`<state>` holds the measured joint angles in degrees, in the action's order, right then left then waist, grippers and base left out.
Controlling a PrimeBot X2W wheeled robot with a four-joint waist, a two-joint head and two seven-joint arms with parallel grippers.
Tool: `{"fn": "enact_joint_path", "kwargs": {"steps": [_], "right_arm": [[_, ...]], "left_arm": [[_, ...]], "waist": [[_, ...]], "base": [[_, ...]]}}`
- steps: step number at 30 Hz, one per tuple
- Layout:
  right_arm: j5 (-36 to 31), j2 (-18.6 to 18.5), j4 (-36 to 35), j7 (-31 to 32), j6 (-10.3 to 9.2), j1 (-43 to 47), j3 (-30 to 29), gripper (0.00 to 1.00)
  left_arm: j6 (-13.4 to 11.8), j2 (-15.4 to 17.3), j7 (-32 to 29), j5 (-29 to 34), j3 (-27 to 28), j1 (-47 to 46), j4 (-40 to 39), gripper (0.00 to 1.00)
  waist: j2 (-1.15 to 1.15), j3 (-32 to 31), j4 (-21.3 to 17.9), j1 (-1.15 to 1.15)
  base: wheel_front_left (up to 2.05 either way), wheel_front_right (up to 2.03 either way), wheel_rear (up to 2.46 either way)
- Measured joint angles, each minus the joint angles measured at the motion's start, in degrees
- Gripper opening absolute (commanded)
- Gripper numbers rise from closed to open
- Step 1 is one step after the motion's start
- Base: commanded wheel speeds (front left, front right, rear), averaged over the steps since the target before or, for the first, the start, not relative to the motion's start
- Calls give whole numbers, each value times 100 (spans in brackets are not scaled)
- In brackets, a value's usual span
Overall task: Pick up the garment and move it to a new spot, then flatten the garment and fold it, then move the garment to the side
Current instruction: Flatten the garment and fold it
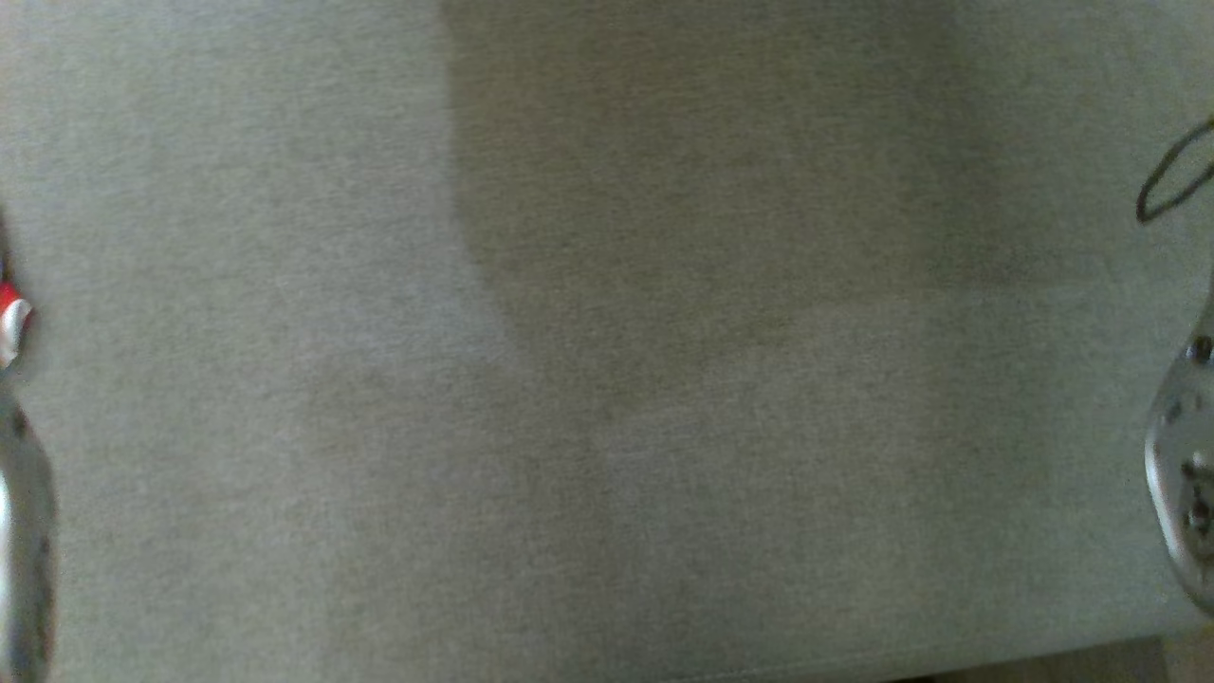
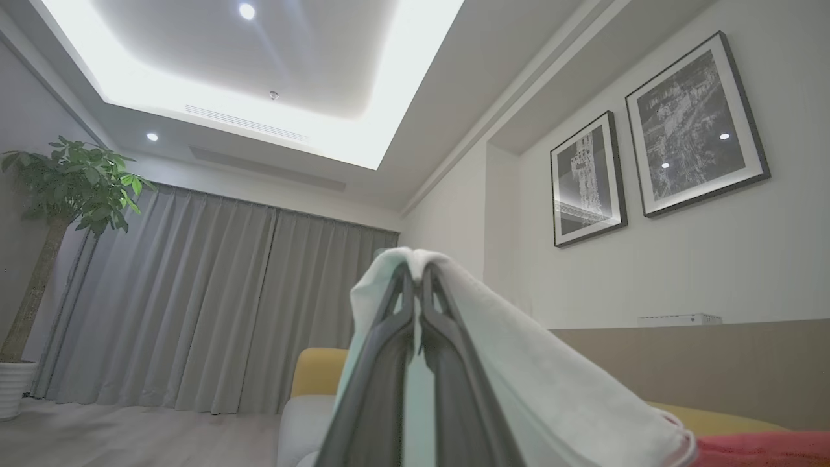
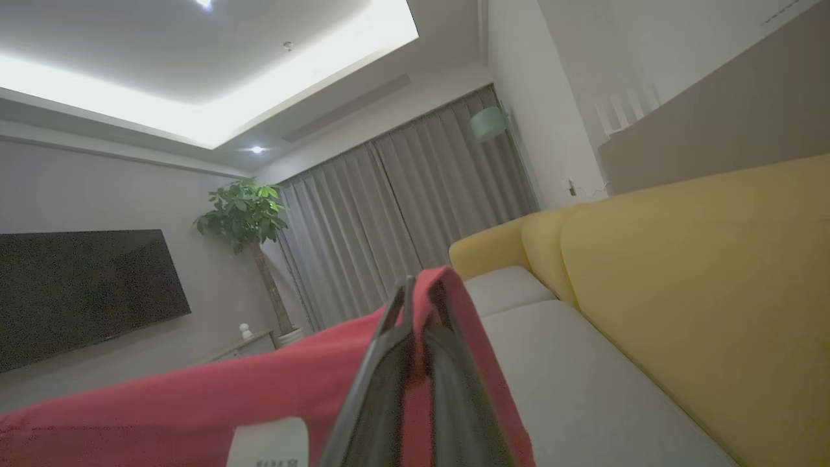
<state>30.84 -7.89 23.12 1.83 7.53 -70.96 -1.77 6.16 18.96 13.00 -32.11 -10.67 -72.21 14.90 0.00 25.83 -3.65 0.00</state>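
- The left gripper is clamped on a pale, white fold of the garment. The cloth drapes over its tips and falls away toward 4 o'clock in the left wrist view, turning red at the far corner.
- The right gripper is pinched closed on the red part of the same garment, which trails toward 8 o'clock in the right wrist view. A white label shows near 7 o'clock.
- Both wrist cameras look up at the ceiling, so the fingers point upward. My reading is that the cloth is held aloft at two separate points so that it hangs spread between the arms rather than bunched.
- In the head view the grey seat cushion lies below, with the left forearm at 9 o'clock and the right forearm at 3 o'clock. A red-and-white scrap at the 9 o'clock edge may be the garment, but it is too blurred to tell.
- The yellow backrest runs beside the cushion.
- This looks like the carrying step. Laying the cloth flat will probably need both grips lowered evenly, or it may land creased.
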Motion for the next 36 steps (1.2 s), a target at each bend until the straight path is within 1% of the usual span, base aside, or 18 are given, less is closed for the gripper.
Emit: {"fn": "enact_joint_path", "kwargs": {"steps": [2,4,5,9,12,13,15,17,19,22,25,28,30,32,36], "right_arm": [[-24,-44,166,-54,0,298,-4,0],[-78,-78,353,-99,0,800,2,0],[-115,-78,452,-123,0,1085,-23,0],[-221,-23,687,-132,0,2268,-272,0],[-279,92,659,-10,0,3026,-408,0],[-279,92,659,-10,0,3026,-408,0],[-397,202,545,126,0,3499,-474,0],[-485,310,364,278,0,4009,-564,0],[-578,382,151,456,0,4514,-641,0],[-732,446,-201,703,0,5210,-829,0],[-918,503,-563,906,0,5793,-1044,0],[-905,526,-809,1092,0,6239,-1162,0],[-939,535,-992,1196,0,6489,-1235,0],[-1026,545,-1173,1280,0,6675,-1363,0],[-950,545,-1322,1341,0,6752,-1384,0]], "left_arm": [[42,-41,35,16,-162,388,-93,0],[36,-114,80,75,-289,1057,-225,0],[9,-147,104,147,-343,1471,-298,0],[-232,-428,129,85,-465,3453,-630,0],[-265,-626,130,-104,-634,4853,-816,0],[-265,-626,130,-104,-634,4853,-816,0],[-266,-730,126,-259,-782,5619,-916,0],[-271,-866,87,-543,-868,6270,-1068,0],[-324,-925,-124,-766,-1024,6778,-1267,0],[-385,-935,-463,-1070,-1166,7326,-1602,0],[-512,-898,-887,-1301,-1298,7730,-1937,0],[-641,-809,-1239,-1464,-1372,8131,-2246,0],[-745,-682,-1452,-1534,-1406,8384,-2473,0],[-829,-624,-1494,-1533,-1396,8583,-2695,0],[-808,-621,-1436,-1460,-1419,8490,-2848,0]], "waist": [[0,-22,75,0],[0,-66,136,0],[0,-103,157,1],[0,-316,255,0],[0,-532,335,-1],[0,-532,335,-1],[0,-694,387,-1],[0,-871,441,-1],[1,-1044,499,-2],[0,-1273,603,-2],[1,-1456,718,-2],[1,-1575,804,-1],[1,-1629,821,-1],[1,-1650,786,-1],[1,-1651,671,0]], "base": [[0,0,0],[0,0,0],[0,0,0],[0,0,0],[0,0,0],[0,0,0],[0,0,0],[0,0,0],[0,0,0],[0,0,0],[0,0,0],[0,0,0],[0,0,0],[0,0,0],[0,0,0]]}}
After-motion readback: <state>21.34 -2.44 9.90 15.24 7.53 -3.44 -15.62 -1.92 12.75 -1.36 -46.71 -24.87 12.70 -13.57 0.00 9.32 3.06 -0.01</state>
